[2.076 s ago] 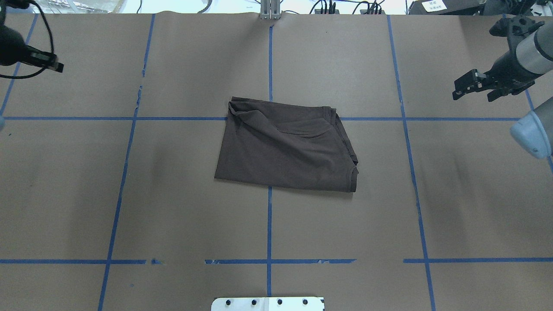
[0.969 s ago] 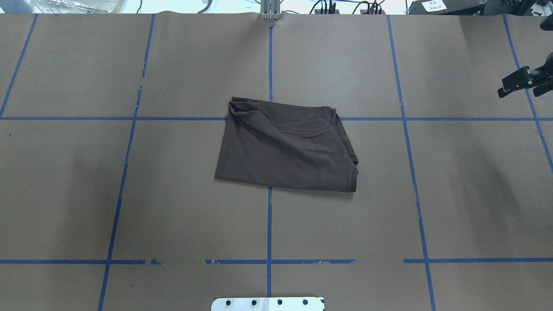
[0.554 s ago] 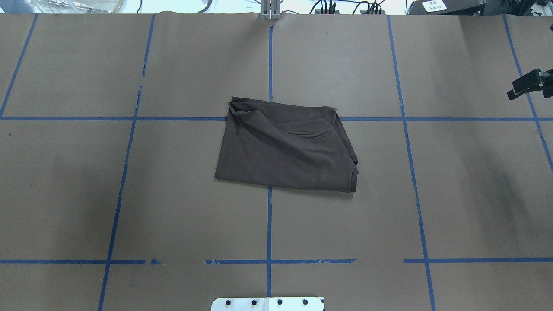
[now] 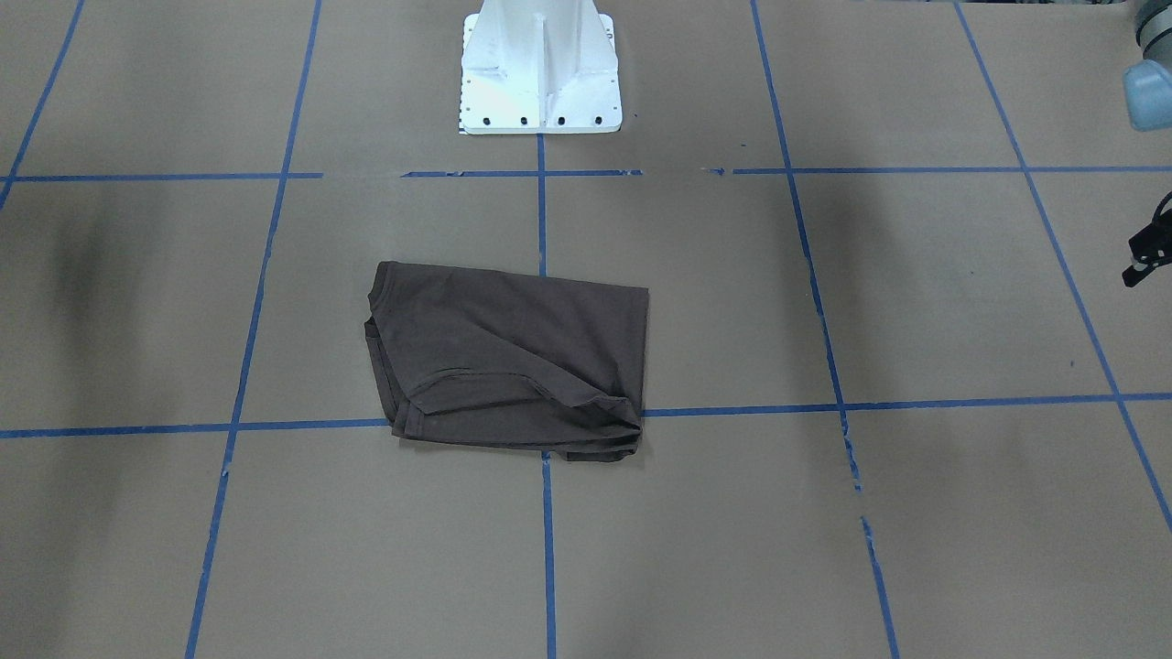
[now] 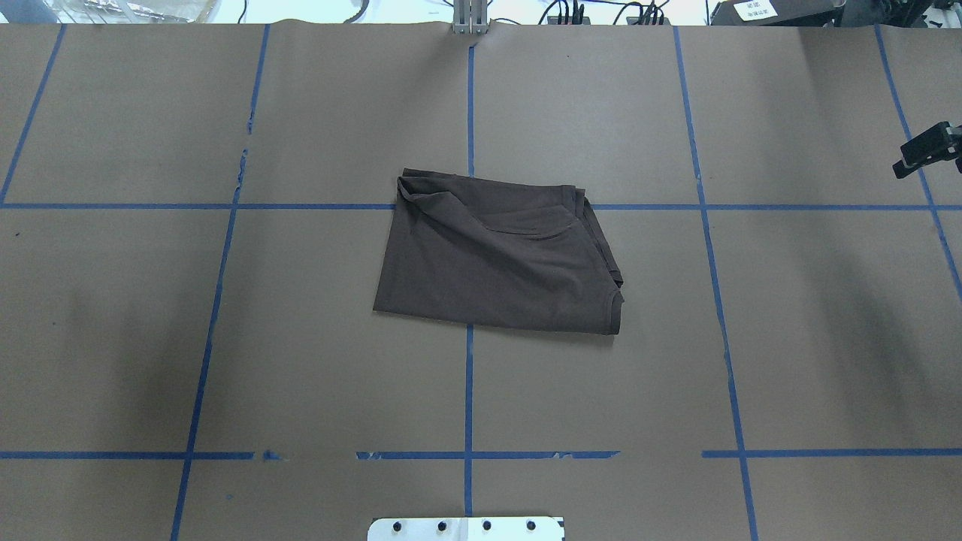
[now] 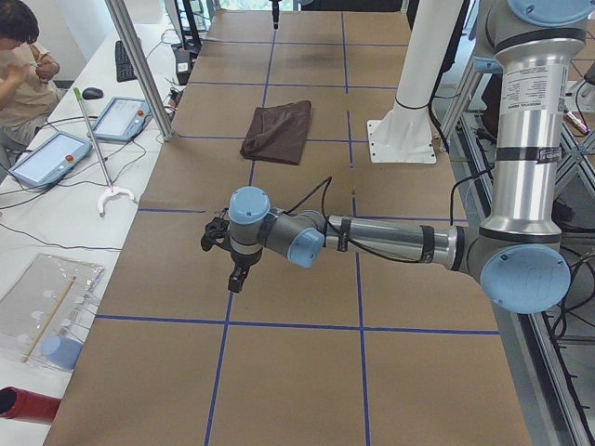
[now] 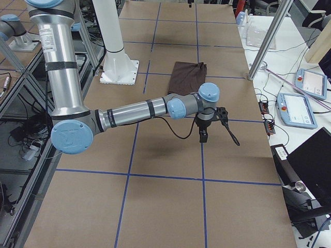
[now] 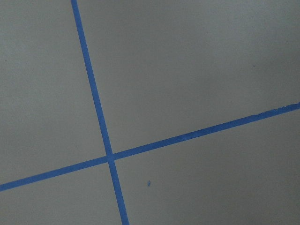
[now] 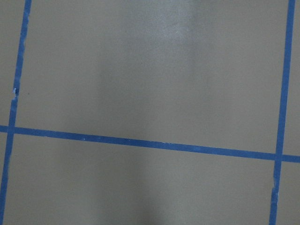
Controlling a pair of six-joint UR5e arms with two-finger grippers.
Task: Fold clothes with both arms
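Beyond the white pedestal base, mid-table, we see the brown T-shirt lying folded over a crossing of blue tape lines, with the left gripper and right gripper hovering over opposite table ends, open or closed we cannot tell.

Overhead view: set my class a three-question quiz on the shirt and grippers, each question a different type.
1. True or false: the shirt lies folded, touched by neither the left gripper nor the right gripper.
2. The shirt lies: A across the centre tape line; B off the table; C in a gripper.
3. Fill in: the wrist cameras show only paper and blue ____.
Key: 1 true; 2 A; 3 tape.
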